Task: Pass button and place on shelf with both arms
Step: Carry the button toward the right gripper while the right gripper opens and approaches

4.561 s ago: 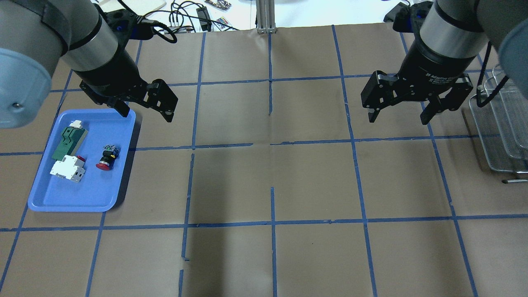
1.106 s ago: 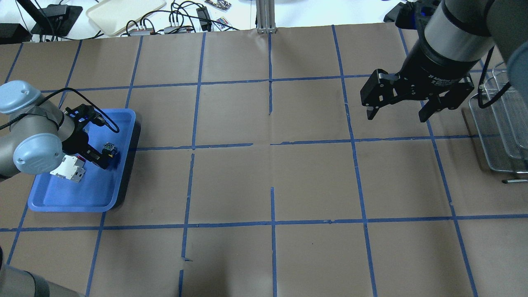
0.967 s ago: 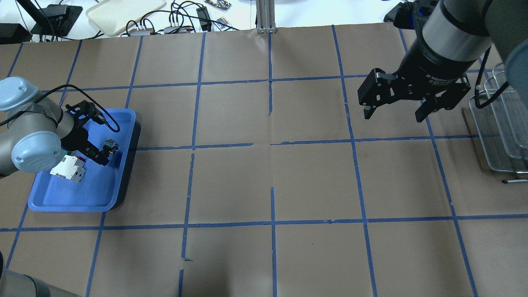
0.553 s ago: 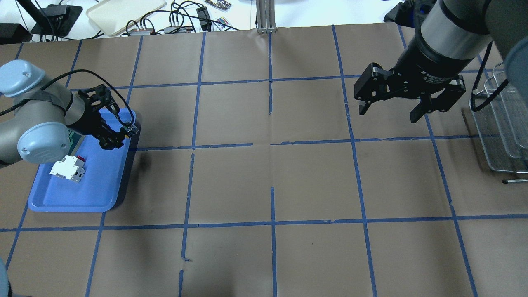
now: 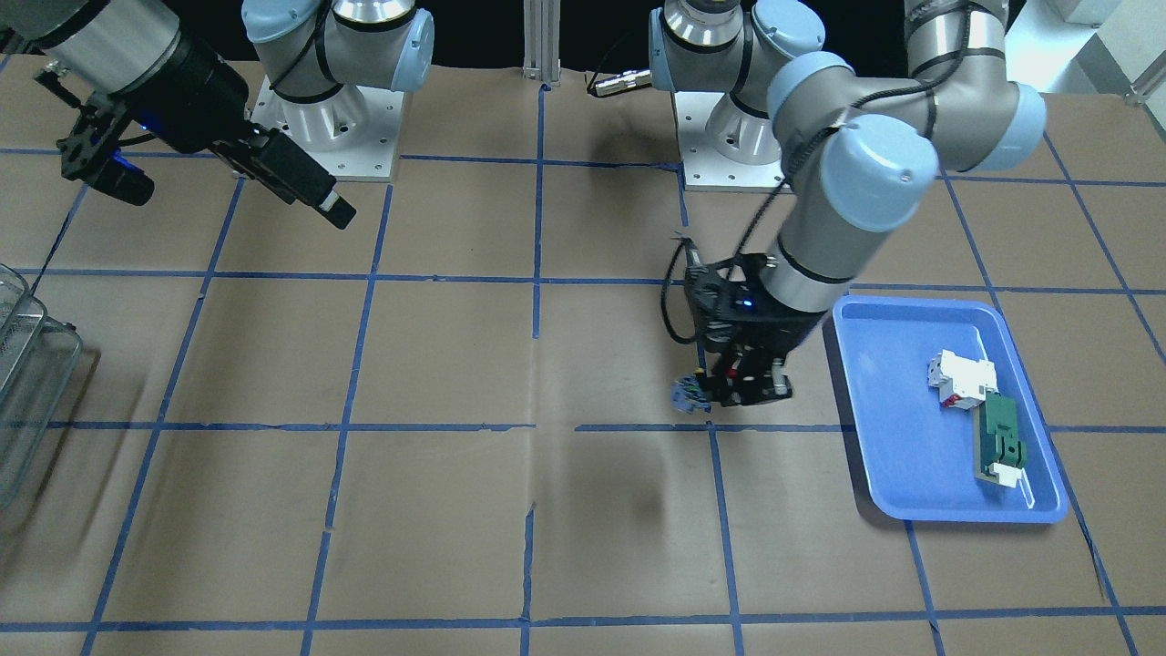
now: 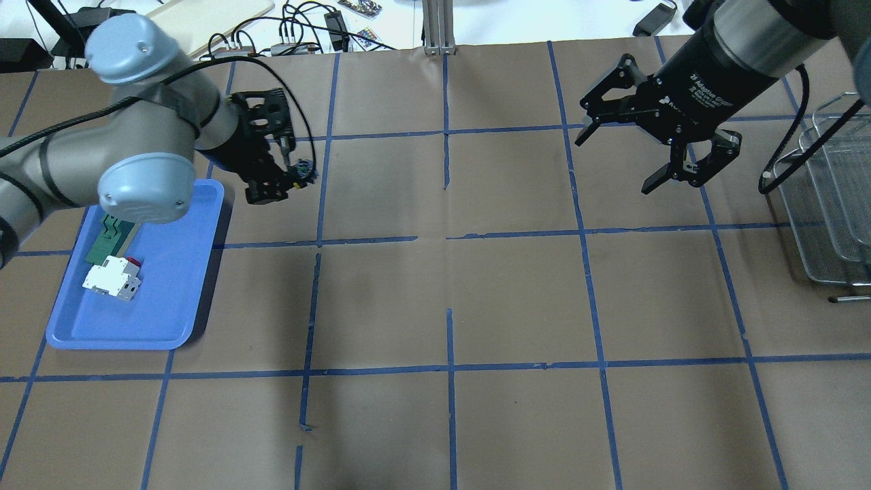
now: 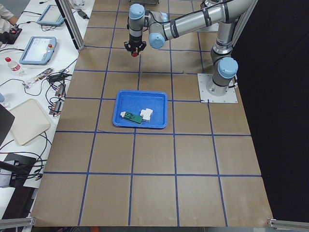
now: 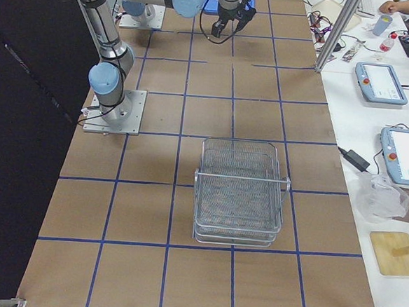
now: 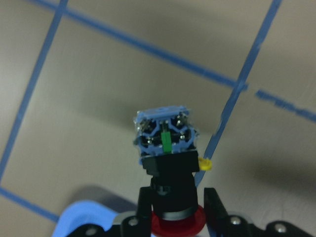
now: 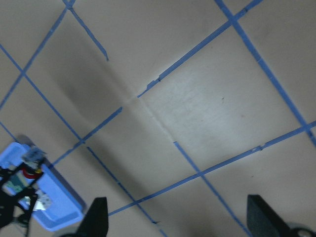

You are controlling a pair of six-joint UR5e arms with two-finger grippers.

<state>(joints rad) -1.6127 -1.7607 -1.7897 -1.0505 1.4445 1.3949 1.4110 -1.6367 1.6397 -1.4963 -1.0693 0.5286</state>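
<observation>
**Button held aloft just off the blue tray**

The left gripper (image 6: 280, 175) pinches the button (image 9: 165, 148) by its black barrel, with the red cap toward the wrist. It hangs above the table (image 6: 449, 299) beside the blue tray (image 6: 170, 320). A white block (image 6: 112, 279) and a green-and-white part (image 6: 105, 235) lie in that tray. Well apart from the tray, the right gripper (image 6: 616, 161) hangs with fingers spread, near the wire shelf (image 6: 827, 224).
</observation>
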